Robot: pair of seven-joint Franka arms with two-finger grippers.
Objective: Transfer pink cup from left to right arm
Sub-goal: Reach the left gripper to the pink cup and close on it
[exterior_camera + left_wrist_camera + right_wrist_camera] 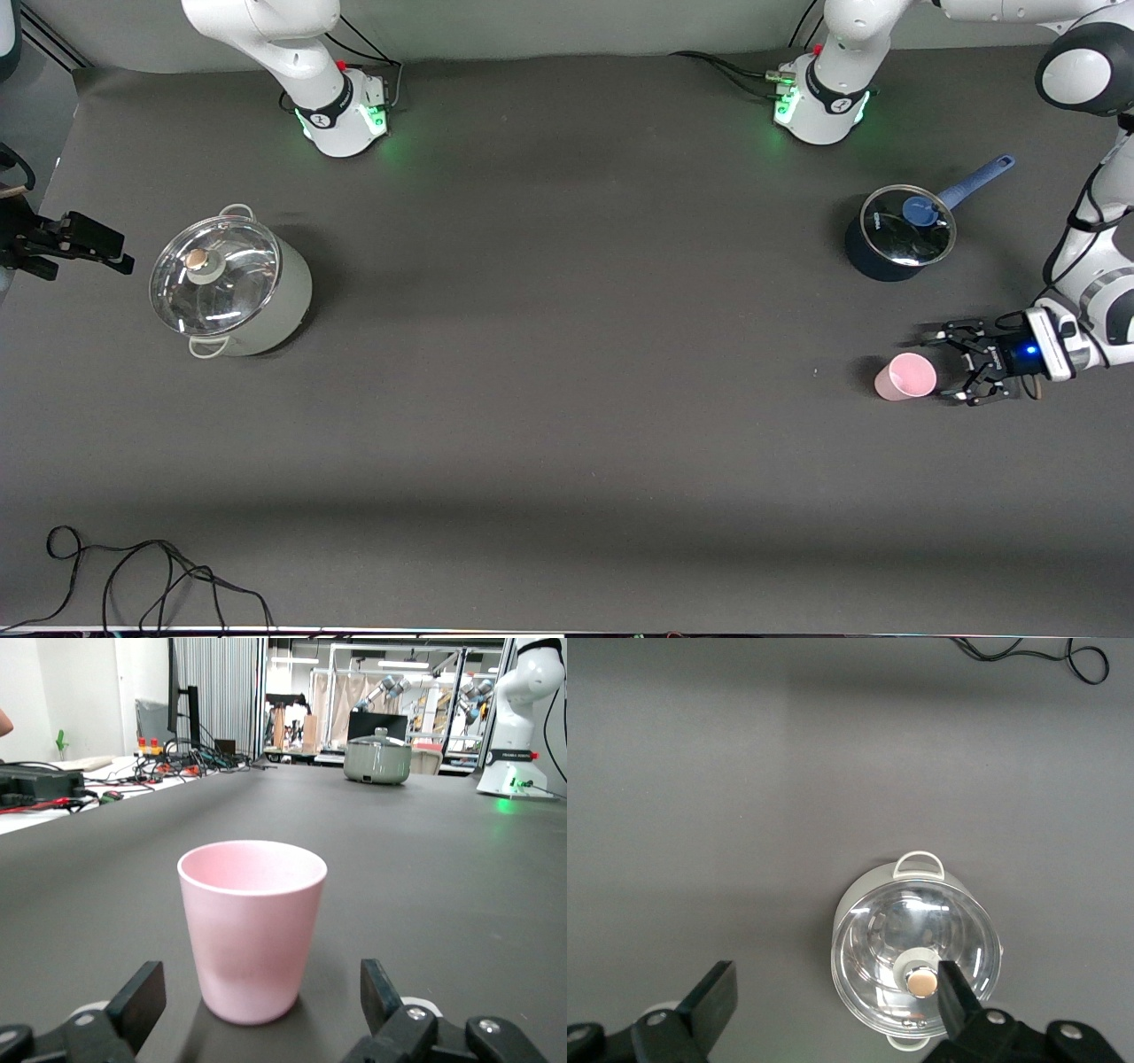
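Right gripper (89, 248): we found it released, holding nothing, waiting high at the right arm's end of the table beside the grey pot
Grey pot (232, 285): we noted it standing with its glass lid (213, 275) on, toward the right arm's end
Pink cup (905, 377): we recorded it upright on the dark table (567, 425), toward the left arm's end, nearer the front camera than the blue saucepan
Blue saucepan (897, 235): lidded, well apart from the cup
Left gripper (948, 363): we observed it low and level just beside the cup, jaws spread wide, not yet touching it
Risk, tipping: we judged that an off-centre advance would let one finger (133, 1005) strike the wall and knock the light cup over
Risk, slipping: we judged that a low grip on the tapered wall could let the cup slide out at lift
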